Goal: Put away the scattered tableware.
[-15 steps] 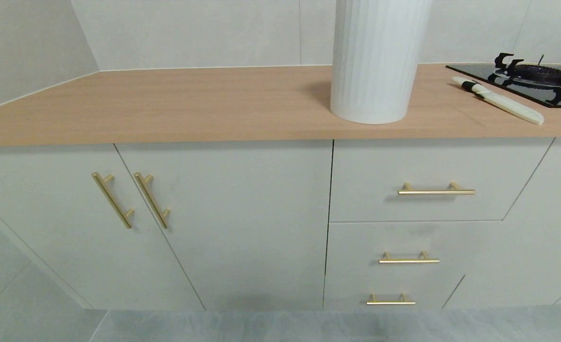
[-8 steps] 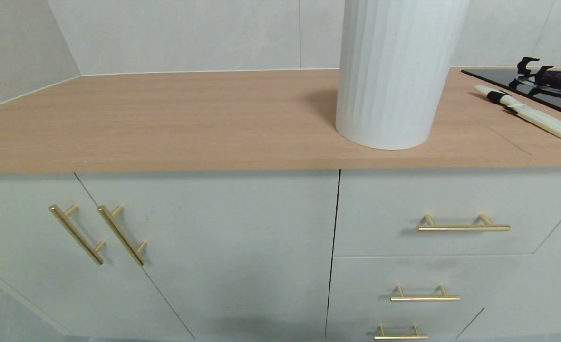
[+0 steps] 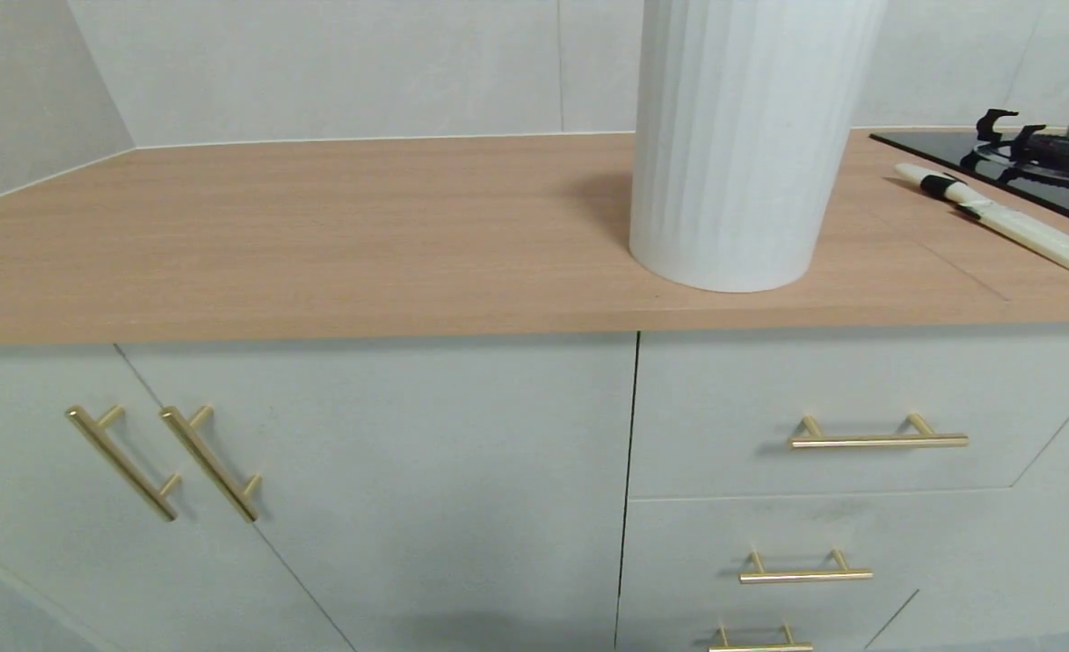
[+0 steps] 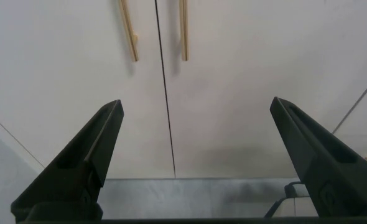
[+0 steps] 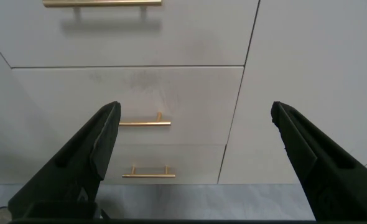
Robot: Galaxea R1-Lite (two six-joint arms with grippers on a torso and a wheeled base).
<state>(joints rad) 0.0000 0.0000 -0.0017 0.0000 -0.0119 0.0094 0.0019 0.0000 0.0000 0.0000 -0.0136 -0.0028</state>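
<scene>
A white knife (image 3: 1006, 222) with a black band lies on the wooden counter (image 3: 317, 244) at the right, beside the black stove (image 3: 1024, 158). A tall white ribbed container (image 3: 743, 136) stands on the counter near its front edge. My left gripper (image 4: 196, 112) hangs low in front of the cabinet doors, open, nothing between its fingers. My right gripper (image 5: 196, 112) is also open and empty, facing the lower drawers (image 5: 127, 106).
Two cabinet doors with gold handles (image 3: 163, 462) sit below the counter on the left. Three drawers with gold handles (image 3: 879, 439) stack on the right. Tiled walls close off the back and left corner. Grey floor lies below.
The head camera has come closer to the counter, so cabinets, container and knife look larger and lower in the picture. Nothing on the counter has moved.
</scene>
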